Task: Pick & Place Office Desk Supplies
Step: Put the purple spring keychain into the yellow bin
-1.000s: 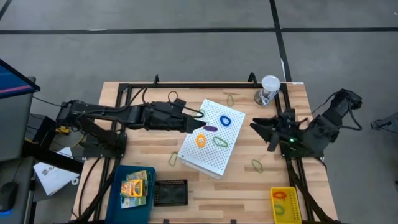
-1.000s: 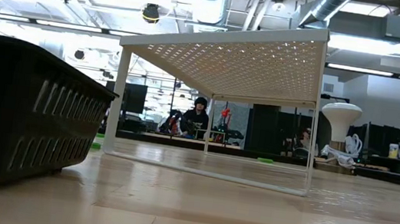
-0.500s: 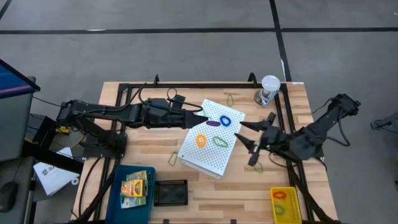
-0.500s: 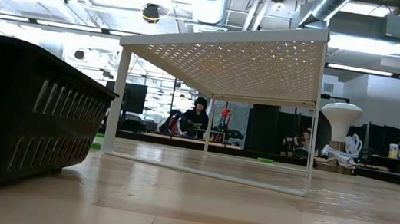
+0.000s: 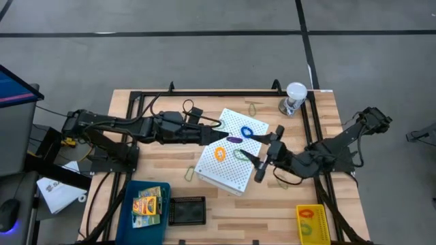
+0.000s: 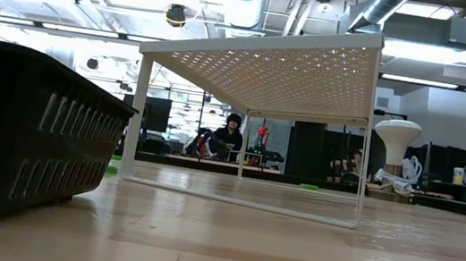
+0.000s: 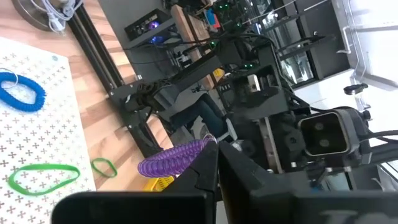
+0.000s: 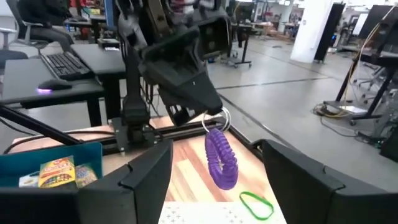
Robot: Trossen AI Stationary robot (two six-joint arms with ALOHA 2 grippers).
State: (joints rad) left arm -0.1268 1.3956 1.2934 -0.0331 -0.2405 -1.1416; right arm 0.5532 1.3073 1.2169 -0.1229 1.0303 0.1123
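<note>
Crayon boxes [image 5: 150,204] fill blue bin [image 5: 129,218] — loops [image 5: 308,216] in yellow bin [image 5: 324,224].

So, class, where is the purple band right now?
The purple band hangs from the shut left gripper above the white perforated box, facing the open right gripper.

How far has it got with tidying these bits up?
Done: crayon boxes sit in the blue bin, bands in the yellow bin. In hand: the left gripper holds a purple band, and the open right gripper faces it. Left: blue, orange and green bands on the white box.
</note>
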